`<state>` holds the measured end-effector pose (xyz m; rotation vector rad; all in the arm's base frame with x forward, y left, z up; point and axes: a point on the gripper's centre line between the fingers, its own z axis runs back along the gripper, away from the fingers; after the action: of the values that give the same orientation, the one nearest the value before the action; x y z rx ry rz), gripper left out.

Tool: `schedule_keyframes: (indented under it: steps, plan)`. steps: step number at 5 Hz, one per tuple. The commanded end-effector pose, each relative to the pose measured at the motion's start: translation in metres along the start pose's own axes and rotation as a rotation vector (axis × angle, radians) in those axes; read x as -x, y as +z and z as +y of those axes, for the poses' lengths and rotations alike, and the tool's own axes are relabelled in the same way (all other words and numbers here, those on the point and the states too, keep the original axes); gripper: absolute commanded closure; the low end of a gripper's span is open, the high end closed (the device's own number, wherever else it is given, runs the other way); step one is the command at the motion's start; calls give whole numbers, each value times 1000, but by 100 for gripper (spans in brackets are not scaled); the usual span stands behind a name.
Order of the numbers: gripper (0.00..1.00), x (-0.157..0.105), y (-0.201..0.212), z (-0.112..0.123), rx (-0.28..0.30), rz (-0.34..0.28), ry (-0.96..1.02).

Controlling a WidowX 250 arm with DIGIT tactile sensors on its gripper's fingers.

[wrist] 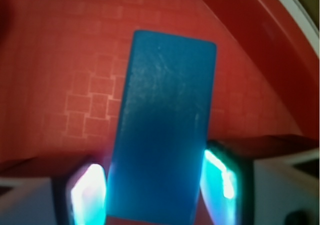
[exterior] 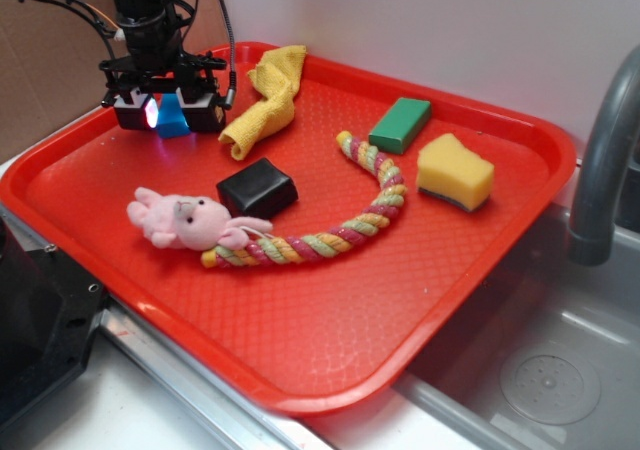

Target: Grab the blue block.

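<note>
The blue block (exterior: 173,120) is a small bright-blue brick at the far left corner of the red tray (exterior: 330,320). My gripper (exterior: 171,116) is lowered over it, with one finger on each side. In the wrist view the blue block (wrist: 165,125) fills the middle, lying lengthwise away from me. The gripper (wrist: 155,195) has its glowing pads (wrist: 87,195) pressed against both long sides of the block's near end. The block rests low on the tray floor.
A yellow cloth (exterior: 268,95) lies just right of the gripper. A black block (exterior: 257,187), a pink plush toy (exterior: 185,220), a braided rope (exterior: 340,220), a green block (exterior: 400,123) and a yellow sponge (exterior: 455,172) lie on the tray. A sink and a grey faucet (exterior: 600,150) are at the right.
</note>
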<state>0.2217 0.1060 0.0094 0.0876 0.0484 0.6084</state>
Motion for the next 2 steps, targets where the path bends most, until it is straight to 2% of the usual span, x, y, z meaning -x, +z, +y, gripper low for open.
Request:
schedule_keyframes:
  steps: [1, 2]
  plan:
    - [100, 79, 105, -47, 154, -102, -541]
    - [100, 122, 147, -51, 247, -79, -747]
